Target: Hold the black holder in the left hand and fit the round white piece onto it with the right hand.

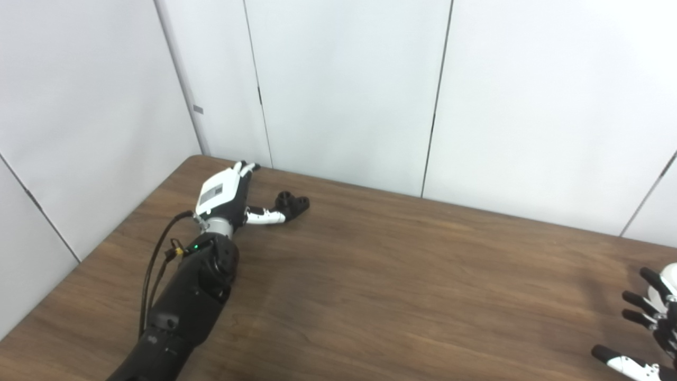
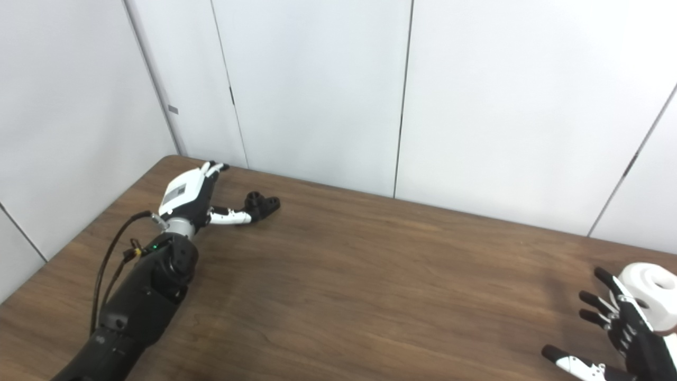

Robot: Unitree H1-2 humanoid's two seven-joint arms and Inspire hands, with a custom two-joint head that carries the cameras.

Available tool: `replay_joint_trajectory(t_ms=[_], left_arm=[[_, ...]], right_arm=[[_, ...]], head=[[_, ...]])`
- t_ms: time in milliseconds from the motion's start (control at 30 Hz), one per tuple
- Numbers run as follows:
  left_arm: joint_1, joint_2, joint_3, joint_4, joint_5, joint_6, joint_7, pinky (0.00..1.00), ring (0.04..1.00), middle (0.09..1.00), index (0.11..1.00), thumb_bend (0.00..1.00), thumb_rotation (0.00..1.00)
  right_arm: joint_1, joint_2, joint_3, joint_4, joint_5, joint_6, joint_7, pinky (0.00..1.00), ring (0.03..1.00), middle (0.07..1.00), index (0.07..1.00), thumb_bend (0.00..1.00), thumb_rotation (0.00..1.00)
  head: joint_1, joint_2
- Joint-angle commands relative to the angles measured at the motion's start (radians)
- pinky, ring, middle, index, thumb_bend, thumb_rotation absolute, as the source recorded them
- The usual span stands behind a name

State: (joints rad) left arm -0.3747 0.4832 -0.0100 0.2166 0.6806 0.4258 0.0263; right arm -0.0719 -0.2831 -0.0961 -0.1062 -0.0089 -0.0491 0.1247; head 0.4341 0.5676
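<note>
Right eye view shows us reaching: our left hand, spread, touches the black holder, our right hand, spread, beside the round white piece; both must grasp next.

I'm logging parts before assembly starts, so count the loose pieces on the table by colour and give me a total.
Black: 1, the black holder, by the left hand's thumb
White: 1, the round white piece, beside the right hand
Total: 2

Black holder, white piece, wood-grain table
</note>
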Motion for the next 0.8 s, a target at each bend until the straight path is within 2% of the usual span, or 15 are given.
replay_joint_trajectory(t_ms=[0, 267, 400, 767], left_arm=[[-0.055, 0.045, -0.004, 0.003, 0.019, 0.003, 0.018, 1.00, 1.000, 1.000, 0.851, 1.00, 0.40], [-0.053, 0.041, -0.062, 0.042, 0.040, 0.025, 0.023, 1.00, 1.000, 1.000, 0.819, 1.00, 0.43], [-0.057, 0.024, -0.069, 0.074, 0.025, 0.022, 0.035, 1.00, 1.000, 1.000, 0.812, 1.00, 0.38], [-0.072, -0.013, -0.087, 0.196, -0.002, -0.051, 0.138, 1.00, 1.000, 1.000, 0.765, 1.00, 0.35]], right_arm=[[-0.015, -0.013, -0.014, -0.042, 0.006, -0.031, -0.008, 0.78, 0.846, 0.968, 0.905, 0.62, 0.07], [-0.008, -0.017, -0.016, -0.049, 0.016, -0.039, 0.000, 0.76, 0.841, 0.972, 0.908, 0.63, 0.12], [-0.004, -0.016, -0.017, -0.054, 0.015, -0.034, -0.001, 0.75, 0.831, 0.965, 0.904, 0.65, 0.14], [0.007, -0.011, -0.014, -0.085, -0.002, -0.005, -0.009, 0.71, 0.810, 0.949, 0.893, 0.66, 0.17]], head=[[-0.003, 0.003], [-0.010, 0.011], [-0.013, 0.016], [-0.023, 0.024]])
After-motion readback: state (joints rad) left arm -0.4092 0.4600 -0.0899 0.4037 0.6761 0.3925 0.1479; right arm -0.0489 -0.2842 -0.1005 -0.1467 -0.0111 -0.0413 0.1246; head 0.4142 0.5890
